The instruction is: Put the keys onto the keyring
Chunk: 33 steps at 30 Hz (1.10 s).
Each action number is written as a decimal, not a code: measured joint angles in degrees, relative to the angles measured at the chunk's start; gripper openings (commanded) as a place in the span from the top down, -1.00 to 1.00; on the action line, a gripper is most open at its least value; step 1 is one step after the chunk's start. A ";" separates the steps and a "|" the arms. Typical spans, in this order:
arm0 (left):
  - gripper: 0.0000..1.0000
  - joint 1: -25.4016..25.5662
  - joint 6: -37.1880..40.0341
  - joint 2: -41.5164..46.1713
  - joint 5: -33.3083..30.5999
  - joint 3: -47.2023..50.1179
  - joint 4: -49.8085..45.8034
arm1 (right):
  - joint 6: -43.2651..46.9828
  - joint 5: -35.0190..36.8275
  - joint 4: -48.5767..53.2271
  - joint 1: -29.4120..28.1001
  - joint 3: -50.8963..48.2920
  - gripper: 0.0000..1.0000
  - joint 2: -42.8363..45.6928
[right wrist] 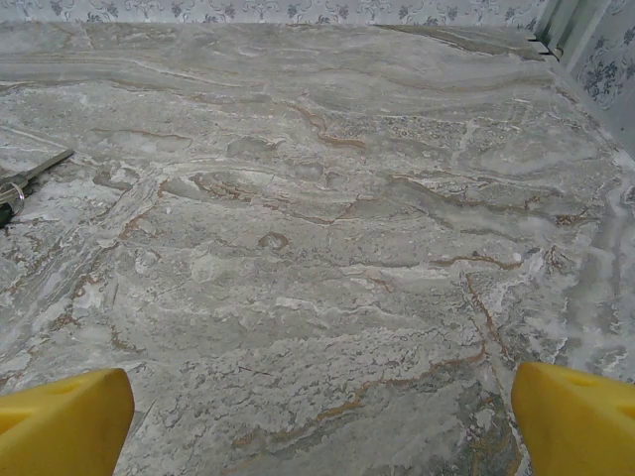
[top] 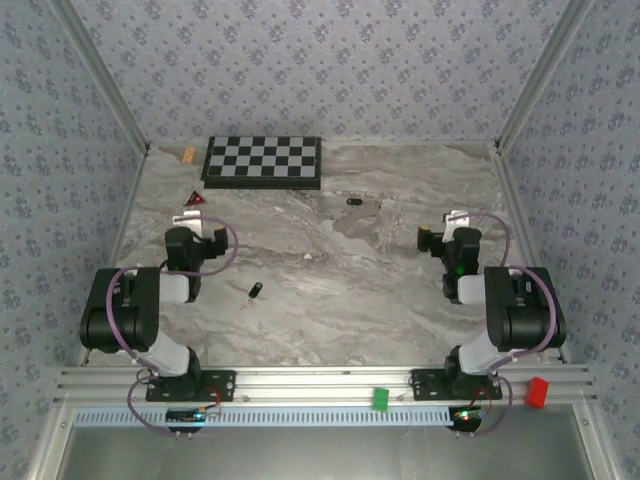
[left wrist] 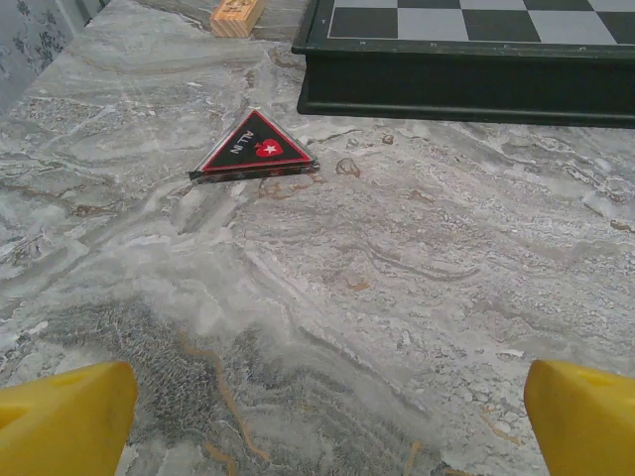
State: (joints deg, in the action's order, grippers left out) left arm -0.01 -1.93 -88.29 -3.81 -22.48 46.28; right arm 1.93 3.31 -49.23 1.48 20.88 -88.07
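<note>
Grey-veined marble covers the counter (top: 400, 290), boxed in by walls of blue-patterned paper. At the far side lies a black-framed checkerboard (top: 262, 160), with a small wooden block (top: 188, 155) to its left and a red triangle (top: 194, 199) a little nearer.

By these pictures the task has not begun. The two keys lie loose and well apart from each other. The near key (top: 257, 290) rests on bare marble left of centre, just right of the left arm. The far key (top: 355, 201) sits beyond the middle of the counter, near the right end of the checkerboard. What looks like its thin silver blade pokes in at the left edge of the right wrist view. The keyring appears to be the silver ring at the far key's head. The near key does not appear to be threaded on anything.

The left gripper (top: 200, 228) hovers over the left part of the counter with its yellow fingertips spread wide and nothing between them. Its wrist view looks across bare marble at the red triangle. The right gripper (top: 455, 225) hangs over the right side, likewise spread and empty, facing clear marble.

Everything is left to do: steady the ring, pick up each key in turn, and work the ring through the hole in each head. With parts this small and thin, getting a clean pinch off the flat surface is likely the hard part.
</note>
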 measured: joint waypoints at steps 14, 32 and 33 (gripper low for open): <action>-0.99 0.00 0.00 0.00 0.00 0.00 0.00 | 0.00 0.00 0.00 -0.02 0.00 -0.99 0.00; -0.99 -0.68 -0.07 0.37 0.07 -0.96 -2.64 | 0.00 1.53 -0.04 -0.46 0.00 -0.99 0.09; -0.99 -0.76 -0.15 0.98 -0.11 -2.12 -5.44 | 0.00 3.06 0.22 -0.96 -0.02 -0.99 0.50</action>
State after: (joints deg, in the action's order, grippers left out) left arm -0.78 -2.09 -87.31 -3.92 -24.60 40.84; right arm 1.93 6.37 -49.01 0.51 20.86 -87.57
